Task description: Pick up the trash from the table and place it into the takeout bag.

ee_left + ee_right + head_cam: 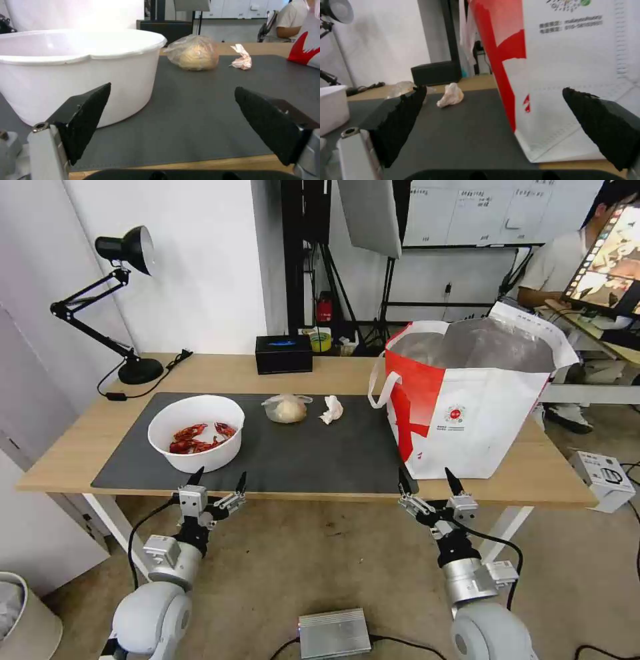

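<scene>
Just past my left claw (217,481), wide and empty, sits the bowl (196,441); right claw (427,479), wide too, faces the bag (480,407). Nothing picked yet. I think I must reach forward and grab.

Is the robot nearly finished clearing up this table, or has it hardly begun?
Hardly begun, it seems. The white bowl of crayfish shells, the clear bag with a beige lump and the crumpled tissue all lie on the dark mat. Nothing is in hand: the left gripper and right gripper hang open and empty at the table's near edge. The takeout bag stands open; whether it holds anything cannot be seen.
</scene>
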You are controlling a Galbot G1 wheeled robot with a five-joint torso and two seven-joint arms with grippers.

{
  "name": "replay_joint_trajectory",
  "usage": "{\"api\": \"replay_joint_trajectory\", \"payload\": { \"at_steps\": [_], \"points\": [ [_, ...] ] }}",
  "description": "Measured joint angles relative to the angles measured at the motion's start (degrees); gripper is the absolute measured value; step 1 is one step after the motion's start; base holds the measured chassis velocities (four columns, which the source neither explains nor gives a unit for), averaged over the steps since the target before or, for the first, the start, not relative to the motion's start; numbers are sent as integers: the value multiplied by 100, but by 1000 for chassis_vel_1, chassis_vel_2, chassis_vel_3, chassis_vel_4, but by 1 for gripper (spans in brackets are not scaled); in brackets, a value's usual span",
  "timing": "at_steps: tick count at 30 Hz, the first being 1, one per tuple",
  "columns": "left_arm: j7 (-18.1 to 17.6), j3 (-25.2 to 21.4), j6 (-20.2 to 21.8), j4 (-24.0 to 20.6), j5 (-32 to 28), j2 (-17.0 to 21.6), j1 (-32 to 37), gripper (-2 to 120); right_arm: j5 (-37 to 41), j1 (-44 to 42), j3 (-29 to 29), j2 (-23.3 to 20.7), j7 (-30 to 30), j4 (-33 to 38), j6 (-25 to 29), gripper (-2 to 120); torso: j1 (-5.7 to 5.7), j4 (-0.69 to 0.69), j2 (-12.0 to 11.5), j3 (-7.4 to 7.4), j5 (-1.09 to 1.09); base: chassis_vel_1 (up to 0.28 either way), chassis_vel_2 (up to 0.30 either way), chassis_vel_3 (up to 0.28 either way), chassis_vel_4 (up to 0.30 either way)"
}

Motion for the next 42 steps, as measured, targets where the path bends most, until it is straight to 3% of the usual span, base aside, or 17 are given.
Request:
{"api": "replay_joint_trajectory", "payload": {
  "at_steps": [8, 16, 24, 42],
  "points": [
    [13, -26, 0, -2, -2, -1, 26, 100, 135, 377, -359, -3, -13, -211, -132, 100, 0, 0, 0, 0, 0, 0, 0, 0, 0],
    [109, -93, -13, -43, -28, -26, 60, 100, 156, 1360, -1027, 244, 10, -898, -260, 100, 1, 0, 0, 0, 0, 0, 0, 0, 0],
    [167, -173, -120, 8, -29, -75, 109, 100, 435, 2882, -1527, 589, 269, -2082, -486, 100, 1, 0, -1, 1, 0, 0, 0, 0, 0],
    [271, -370, -159, 74, -123, -93, 195, 100, 992, 5343, -1886, 1266, 698, -4607, -926, 100, 2, 1, -1, 1, 0, 0, 0, 0, 0]
  ]
}}
